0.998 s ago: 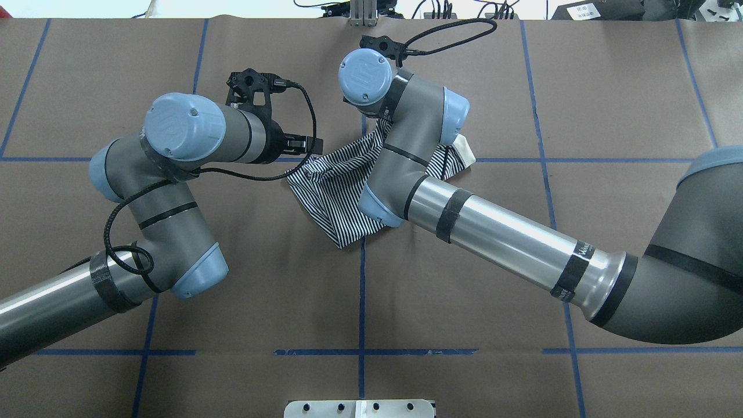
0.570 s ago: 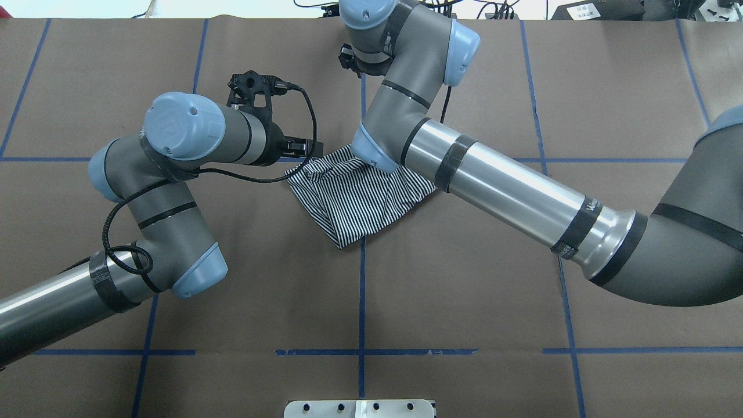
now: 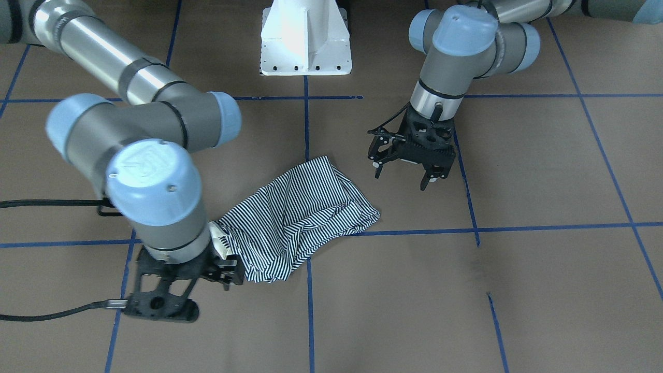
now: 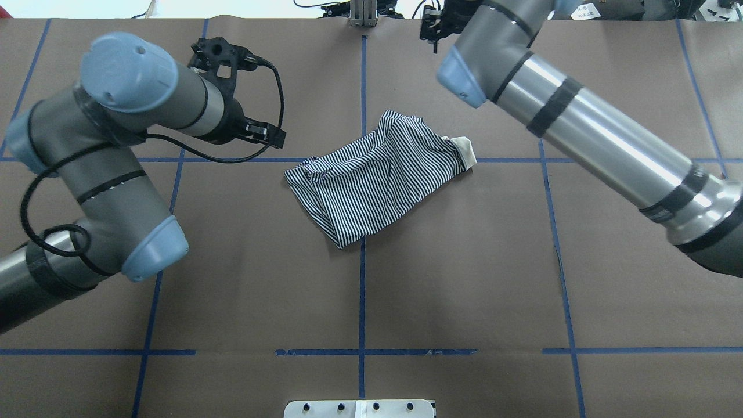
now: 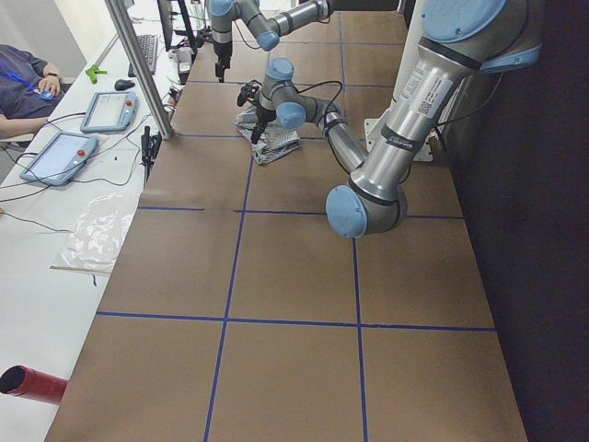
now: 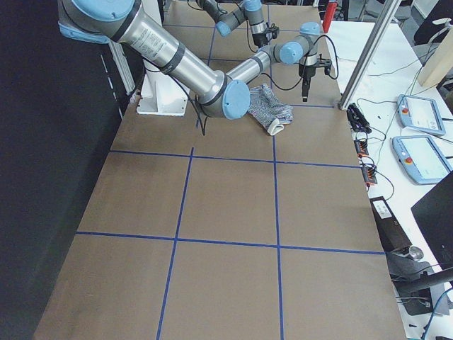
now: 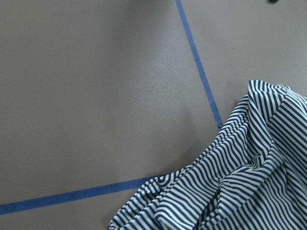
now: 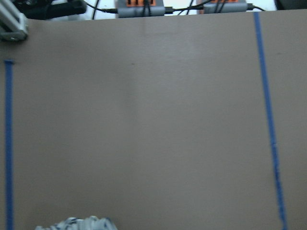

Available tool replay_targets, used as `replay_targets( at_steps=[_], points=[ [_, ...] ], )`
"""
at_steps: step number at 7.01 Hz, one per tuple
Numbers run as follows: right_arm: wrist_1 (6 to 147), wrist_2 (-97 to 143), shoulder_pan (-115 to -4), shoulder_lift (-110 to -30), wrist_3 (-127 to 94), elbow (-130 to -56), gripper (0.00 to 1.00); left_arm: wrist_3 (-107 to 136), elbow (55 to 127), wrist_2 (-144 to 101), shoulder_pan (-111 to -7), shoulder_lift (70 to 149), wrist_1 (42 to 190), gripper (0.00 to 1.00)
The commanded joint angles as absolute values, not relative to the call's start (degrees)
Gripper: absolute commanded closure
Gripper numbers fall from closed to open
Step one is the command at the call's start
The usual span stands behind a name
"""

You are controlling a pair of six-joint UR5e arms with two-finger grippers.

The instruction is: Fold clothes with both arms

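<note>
- One brown bench point(image 4: 464, 290), marked into squares by blue tape lines point(image 4: 361, 290), carries everything. The robot's white pedestal point(image 3: 305, 36) stands at the edge on the robot's side.
- Two silver-grey arms reach over it. The right arm point(image 4: 586, 133) stretches on a diagonal towards the far edge. The left arm point(image 4: 110, 174) is bent back on itself, on the robot's left of the garment.
- Between them, the striped polo shirt point(image 4: 371, 180) lies on the bench in a crumpled, partly folded bundle. It sits near the middle, over the crossing of two tape lines. The overhead view shows it free of both claws.
- Smaller again, the left claw point(image 3: 400, 181) hangs point-down above the bench with its fingers spread apart and empty. It is near the shirt but apart from it. Its wrist camera sees striped cloth in the lower right corner, beside a tape corner.
- Under its wrist joint, the right claw point(image 3: 225, 274) appears in the front-facing view just beside the collar end of the bundle. In the overhead view it sits up by the far edge, off the cloth. Its fingers are apart. Its wrist camera shows mostly bare bench, with a scrap of stripes at the bottom.
- Smallest, the cream collar point(image 4: 466, 150) pokes out at the end of the bundle towards the robot's right.
</note>
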State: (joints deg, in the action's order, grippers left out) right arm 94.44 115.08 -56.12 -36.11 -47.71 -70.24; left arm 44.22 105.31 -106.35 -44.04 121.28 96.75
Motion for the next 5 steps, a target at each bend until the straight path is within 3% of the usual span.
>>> replay_targets(
  at_steps=[1, 2, 5],
  points=[
    [101.57, 118.38, -66.22, -50.29, -21.84, -83.96, 0.0, 28.12, 114.14, -109.14, -51.99, 116.75, 84.84, 0.0],
    [101.6, 118.65, -71.14, -58.02, -10.4, -88.81, 0.0, 20.99, 115.13, -111.07, -56.64, 113.41, 84.81, 0.0],
    [98.2, 127.78, -83.56, -82.62, 9.02, -92.54, 0.0, 12.3, 114.7, -115.74, -63.19, 99.88, 84.9, 0.0]
  ],
)
